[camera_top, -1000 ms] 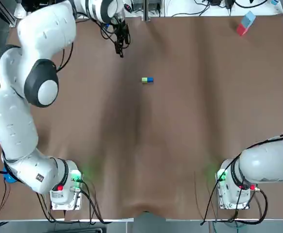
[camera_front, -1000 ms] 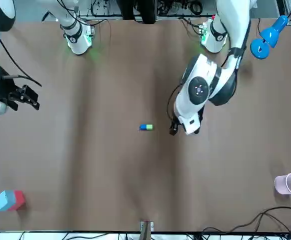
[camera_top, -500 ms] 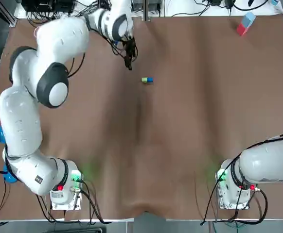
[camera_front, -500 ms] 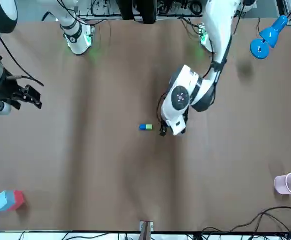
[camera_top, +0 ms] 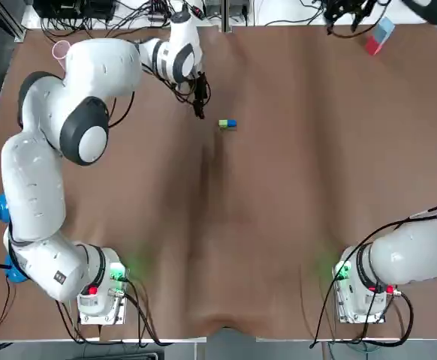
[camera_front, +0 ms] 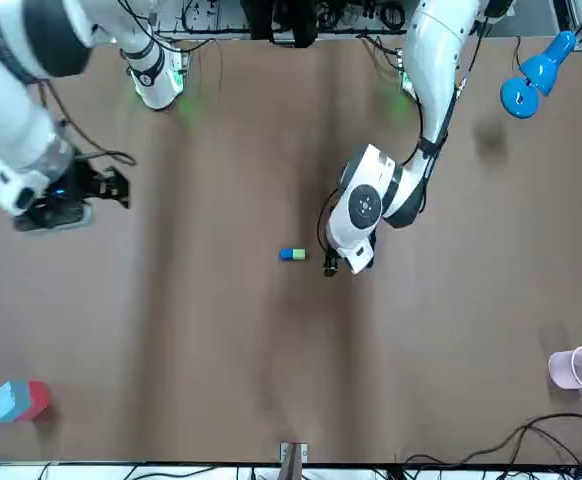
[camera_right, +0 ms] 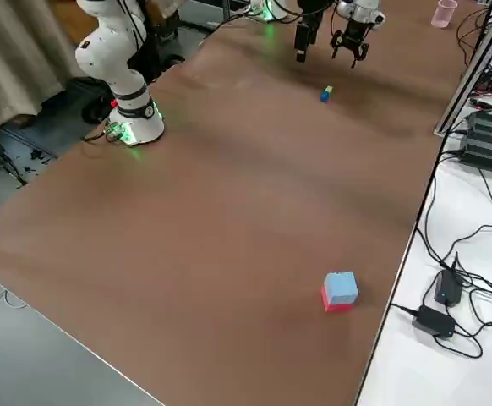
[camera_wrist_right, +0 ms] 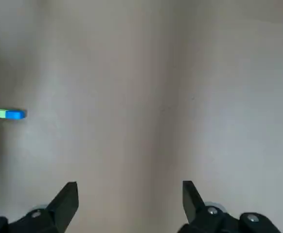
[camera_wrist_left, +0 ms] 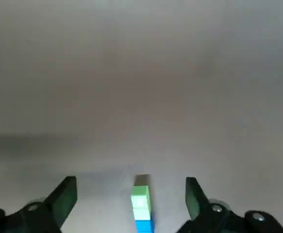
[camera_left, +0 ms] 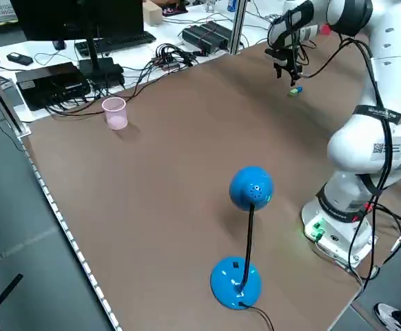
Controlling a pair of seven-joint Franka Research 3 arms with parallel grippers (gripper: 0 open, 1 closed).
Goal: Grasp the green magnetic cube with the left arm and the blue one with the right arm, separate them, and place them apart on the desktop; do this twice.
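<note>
The green cube [camera_top: 223,124] and the blue cube [camera_top: 233,124] lie joined on the brown desktop [camera_top: 263,225], toward the far middle. My left gripper [camera_top: 198,109] hangs open a short way to the robot's left of the pair, not touching it. In the left wrist view the green cube [camera_wrist_left: 141,196] sits between the open fingers [camera_wrist_left: 66,194], with the blue cube [camera_wrist_left: 144,225] below it. My right gripper [camera_front: 111,187] is open over the far right of the table, well away from the pair. Its wrist view shows the cubes [camera_wrist_right: 8,114] far off.
A red and blue block [camera_top: 378,36] lies at the far right corner. A pink cup [camera_front: 577,368] stands at the far left corner, and a blue desk lamp [camera_front: 536,70] by the left arm's base. Cables run along the far edge.
My left gripper has come down and to the right, stopping close beside the cube pair. My right arm has swung inward along the far edge. The cubes have not moved.
</note>
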